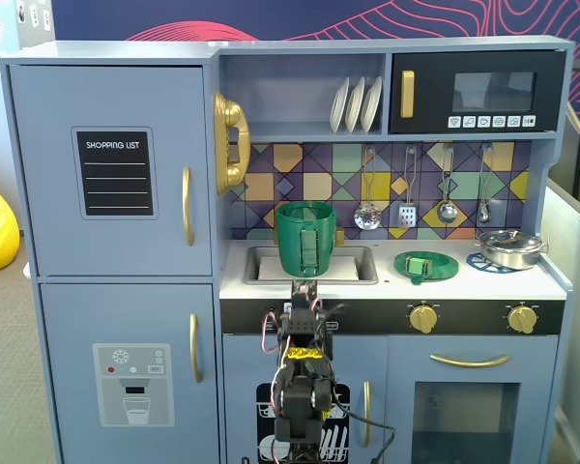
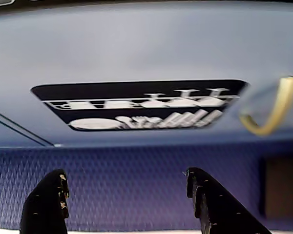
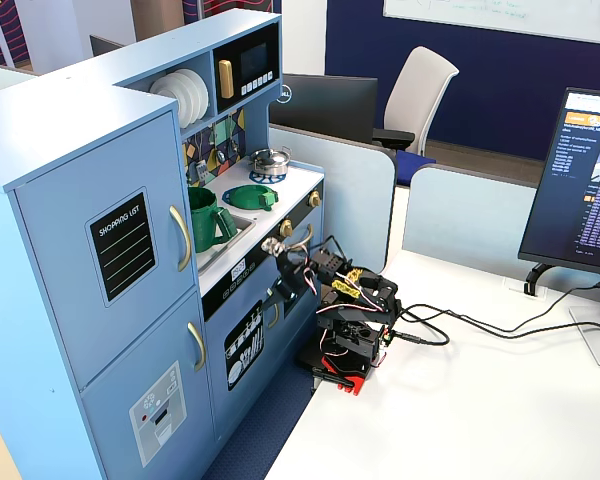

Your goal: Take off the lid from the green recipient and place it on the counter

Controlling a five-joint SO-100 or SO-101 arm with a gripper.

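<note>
The lid [image 1: 425, 266] lies flat on the counter [image 1: 541, 282] over a burner circle, right of the open green recipient [image 1: 304, 238] standing in the sink. The claw [image 2: 127, 195], spread and empty, sits folded low against the cabinet front, well below both things.

In the wrist view the end effector [image 2: 127, 204] fingers are cut off at the six o'clock edge, and a blurred yellow handle [image 2: 273, 109] sits at three o'clock. The arm sits below the green recipient's [image 1: 305, 237] base in a fixed view.
</note>
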